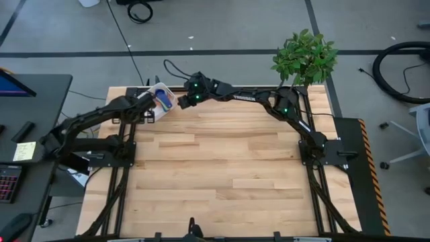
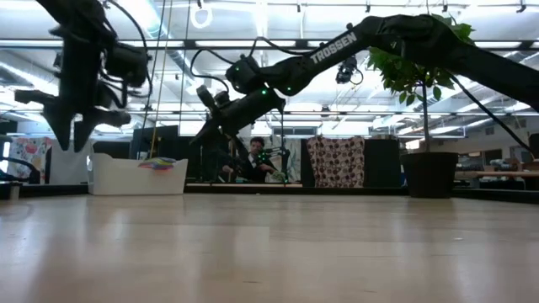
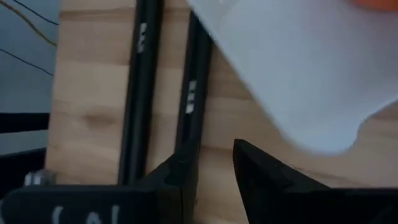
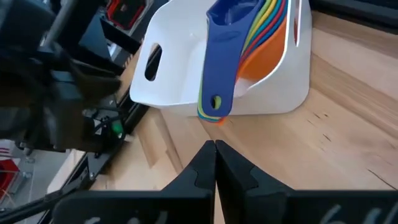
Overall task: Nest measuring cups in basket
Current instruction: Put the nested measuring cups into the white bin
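The dark right arm (image 2: 337,46) says TROSSEN in white, its right gripper (image 4: 215,149) pinched shut on nothing beside the small white plastic basket (image 4: 180,68) holding the stacked colourful plastic measuring cups (image 4: 249,43) at the table's far left corner, while the left gripper (image 3: 211,168) is parted, its fingertips in view.

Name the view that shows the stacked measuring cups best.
Right wrist view: the measuring cups sit nested in the basket, dark blue topmost. High view shows a speck, low view a sliver over the rim, left wrist view an orange corner.
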You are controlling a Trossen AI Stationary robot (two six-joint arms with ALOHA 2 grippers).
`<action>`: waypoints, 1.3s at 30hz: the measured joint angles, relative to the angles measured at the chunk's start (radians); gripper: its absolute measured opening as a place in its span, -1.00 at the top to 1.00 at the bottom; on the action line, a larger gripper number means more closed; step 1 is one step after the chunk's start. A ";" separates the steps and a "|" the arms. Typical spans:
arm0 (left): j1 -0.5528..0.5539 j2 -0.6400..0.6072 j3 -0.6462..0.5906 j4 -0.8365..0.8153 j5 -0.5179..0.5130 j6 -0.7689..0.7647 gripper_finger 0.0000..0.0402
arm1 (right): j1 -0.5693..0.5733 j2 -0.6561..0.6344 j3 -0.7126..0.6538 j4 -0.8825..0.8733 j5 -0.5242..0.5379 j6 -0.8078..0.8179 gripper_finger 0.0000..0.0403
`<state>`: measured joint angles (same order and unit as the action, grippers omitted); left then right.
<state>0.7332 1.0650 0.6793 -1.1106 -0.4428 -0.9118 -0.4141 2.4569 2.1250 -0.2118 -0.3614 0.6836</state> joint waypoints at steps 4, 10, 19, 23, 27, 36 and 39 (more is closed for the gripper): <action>0.041 0.099 0.000 0.122 0.003 0.102 0.47 | -0.003 0.000 0.000 0.009 -0.003 0.020 0.95; 0.113 0.228 -0.001 0.162 -0.043 0.191 0.47 | 0.000 -0.001 0.000 0.010 -0.033 0.031 0.95; 0.180 0.268 0.000 0.347 0.002 0.323 0.47 | 0.006 -0.002 0.000 -0.001 0.002 0.023 0.95; 0.180 0.272 0.000 0.395 0.053 0.348 0.47 | -0.006 -0.002 0.000 -0.031 0.079 0.000 0.95; 0.179 0.272 0.000 0.395 0.056 0.348 0.47 | -0.029 -0.002 0.000 -0.020 0.080 -0.007 0.95; 0.154 0.274 0.000 0.420 0.170 0.356 0.47 | -0.055 0.099 0.000 0.177 -0.219 0.139 0.95; 0.125 0.277 -0.001 0.429 0.193 0.360 0.47 | -0.033 0.141 0.001 0.273 -0.266 0.206 0.95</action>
<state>0.8580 1.3418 0.6785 -0.6811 -0.2495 -0.5515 -0.4469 2.5981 2.1260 0.0614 -0.6277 0.8898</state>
